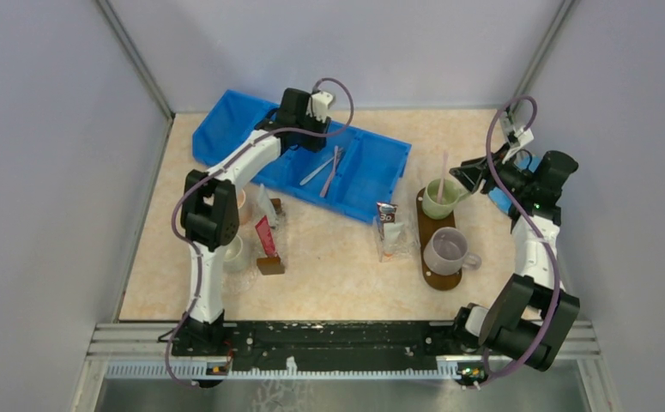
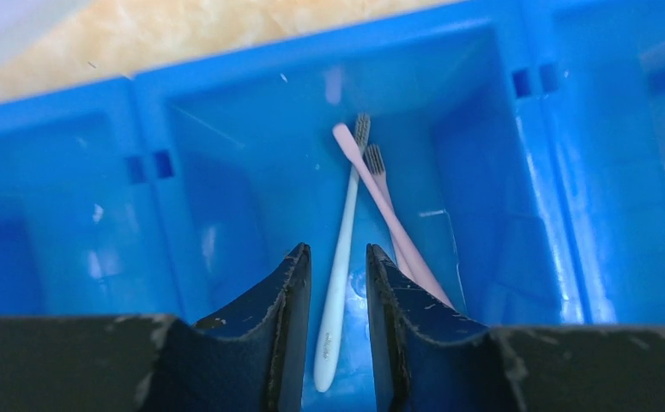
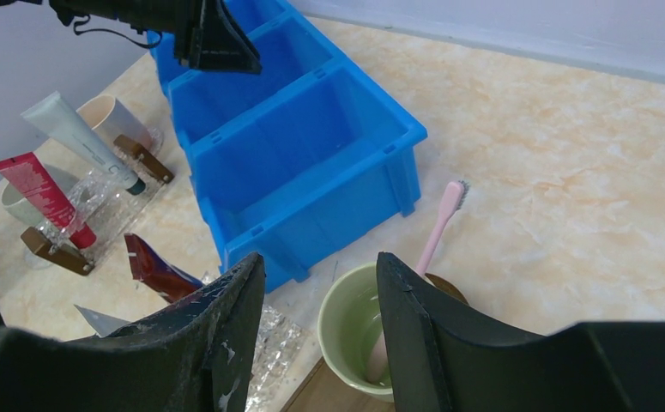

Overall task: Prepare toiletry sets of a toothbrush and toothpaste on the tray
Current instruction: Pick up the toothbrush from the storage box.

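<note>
two toothbrushes lie crossed in the middle compartment of the blue bin (image 2: 226,94): a white toothbrush (image 2: 339,257) and a pink toothbrush (image 2: 384,206) angling toward the right wall. the left end effector (image 2: 337,251) sits low in that compartment, its jaws a narrow way apart on either side of the white handle and not visibly pressing it, so we read it as open and lined up to pinch that brush. the pink one lies just beside the right jaw, near enough that we judge it could be nudged. the compartment walls leave little sideways room, so the exit looks to us like straight up. across the table (image 1: 329,275), the right end effector (image 3: 320,257) hovers over the green mug (image 3: 337,343), jaws apart and empty. that mug stands at the far end of the tray (image 1: 423,236) with a third toothbrush (image 3: 438,227) leaning in it, and a pale mug (image 1: 446,249) stands at the near end. we see no toothpaste on the tray: the dark tube (image 1: 386,215) lies just left of it, while the red tube (image 3: 41,193) and white tube (image 3: 75,133) lean well apart from it, beside the left arm. the freest path from bin to tray seems to run over the bin's near wall, above the dark tube.
</note>
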`<control>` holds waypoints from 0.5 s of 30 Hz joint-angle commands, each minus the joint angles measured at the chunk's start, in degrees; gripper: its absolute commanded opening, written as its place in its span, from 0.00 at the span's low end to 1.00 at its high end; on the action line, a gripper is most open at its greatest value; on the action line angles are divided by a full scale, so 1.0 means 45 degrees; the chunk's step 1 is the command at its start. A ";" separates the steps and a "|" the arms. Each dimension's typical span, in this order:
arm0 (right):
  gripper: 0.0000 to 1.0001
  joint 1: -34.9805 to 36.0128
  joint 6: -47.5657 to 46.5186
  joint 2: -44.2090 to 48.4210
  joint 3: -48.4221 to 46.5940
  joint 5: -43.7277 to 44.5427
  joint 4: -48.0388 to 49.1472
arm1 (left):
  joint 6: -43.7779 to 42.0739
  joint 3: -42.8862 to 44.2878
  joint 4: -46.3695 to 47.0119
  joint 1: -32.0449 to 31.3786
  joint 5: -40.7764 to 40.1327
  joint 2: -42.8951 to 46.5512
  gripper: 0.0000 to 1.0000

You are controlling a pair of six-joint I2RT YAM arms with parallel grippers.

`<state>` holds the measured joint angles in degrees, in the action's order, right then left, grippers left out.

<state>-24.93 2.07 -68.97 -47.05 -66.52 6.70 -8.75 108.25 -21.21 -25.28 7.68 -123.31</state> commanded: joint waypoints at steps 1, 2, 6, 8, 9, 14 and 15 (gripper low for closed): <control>0.51 -0.0081 -0.0033 0.0092 -0.0488 -0.0153 0.0437 | 0.0276 0.0637 -0.0772 0.0033 0.0319 -0.0708 0.36; 0.51 -0.0085 -0.0030 0.0092 -0.0483 -0.0141 0.0459 | 0.0294 0.0794 -0.0933 0.0039 0.0318 -0.0868 0.36; 0.51 -0.0085 -0.0029 0.0077 -0.0463 -0.0117 0.0483 | 0.0242 0.1239 -0.1520 0.0024 0.0230 -0.1269 0.37; 0.51 -0.0081 -0.0029 0.0073 -0.0462 -0.0108 0.0494 | 0.0191 0.1358 -0.1753 0.0019 0.0126 -0.1425 0.37; 0.51 -0.0068 -0.0029 0.0073 -0.0446 -0.0113 0.0502 | 0.0161 0.1400 -0.1807 0.0015 0.0087 -0.1495 0.38; 0.51 -0.0084 0.0009 0.0068 -0.0405 -0.0082 0.0572 | 0.0096 0.1872 -0.2206 0.0027 0.0378 -0.2074 0.40; 0.51 -0.0085 0.0027 0.0072 -0.0405 -0.0086 0.0580 | 0.0071 0.2062 -0.2313 0.0016 0.0406 -0.2262 0.40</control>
<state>-24.93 2.11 -69.08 -47.05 -66.50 7.07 -8.16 113.67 -28.99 -25.28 8.23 -130.26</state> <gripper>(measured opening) 0.511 0.400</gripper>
